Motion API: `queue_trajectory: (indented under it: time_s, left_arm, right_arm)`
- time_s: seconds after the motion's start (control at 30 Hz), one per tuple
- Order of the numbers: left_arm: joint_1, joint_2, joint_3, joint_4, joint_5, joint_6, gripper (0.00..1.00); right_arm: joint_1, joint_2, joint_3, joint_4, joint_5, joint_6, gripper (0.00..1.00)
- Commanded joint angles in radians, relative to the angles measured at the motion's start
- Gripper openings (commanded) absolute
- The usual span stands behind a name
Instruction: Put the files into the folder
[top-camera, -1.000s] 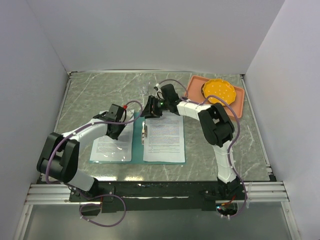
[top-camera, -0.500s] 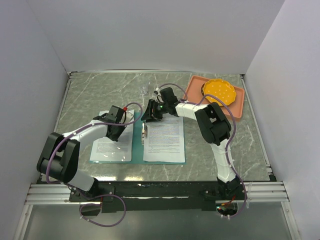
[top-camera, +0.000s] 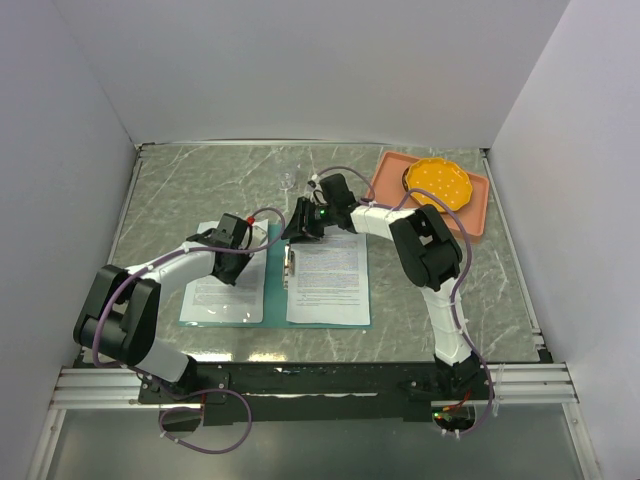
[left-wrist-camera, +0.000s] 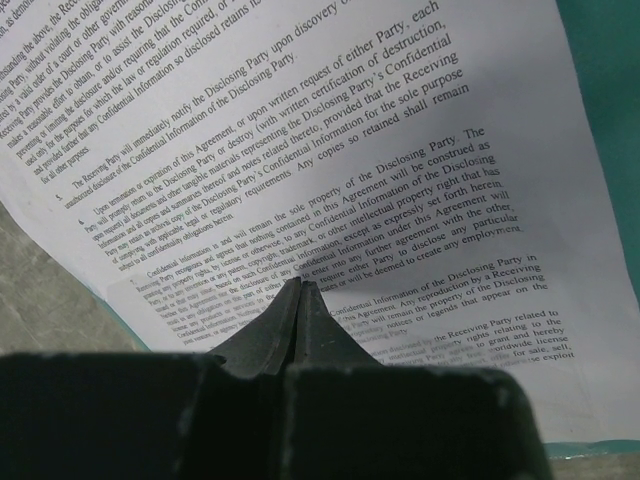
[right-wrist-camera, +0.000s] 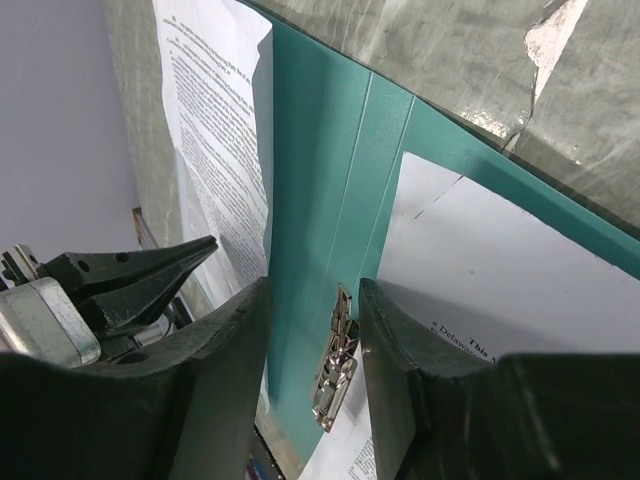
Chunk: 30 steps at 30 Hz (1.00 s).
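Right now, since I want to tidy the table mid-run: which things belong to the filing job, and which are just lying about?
Belongs to the job:
teal folder, lying open
left sheet
right sheet
spine clip
left gripper
right gripper

Just lying about:
pink tray
orange dish on that tray

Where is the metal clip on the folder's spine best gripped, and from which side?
Grip the metal clip across its narrow width, coming down from above with one finger on each side, as the open right gripper stands now. The clip is long, thin and raised off the flat folder, so only its two long sides probably offer a hold.
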Motion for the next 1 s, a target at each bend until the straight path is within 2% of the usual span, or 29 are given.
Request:
queue_trajectory:
  time_s: [0.0, 0.4, 0.77, 0.97]
  left_arm:
    - [0.009, -0.014, -0.011, 0.029, 0.019, 0.012, 0.01]
    - [0.032, -0.032, -0.02, 0.031, 0.026, 0.029, 0.01]
    - [0.034, -0.032, -0.02, 0.035, 0.032, 0.035, 0.01]
    - [0.04, -0.04, -0.025, 0.037, 0.028, 0.043, 0.01]
  right_arm:
    - [0.016, 0.025, 0.04, 0.042, -0.008, 0.013, 0.47]
    - [0.03, 0.042, 0.043, 0.062, -0.014, 0.039, 0.45]
    - [0.03, 0.012, -0.029, 0.208, -0.049, 0.121, 0.44]
    - [0.03, -0.001, -0.048, 0.217, -0.055, 0.134, 0.43]
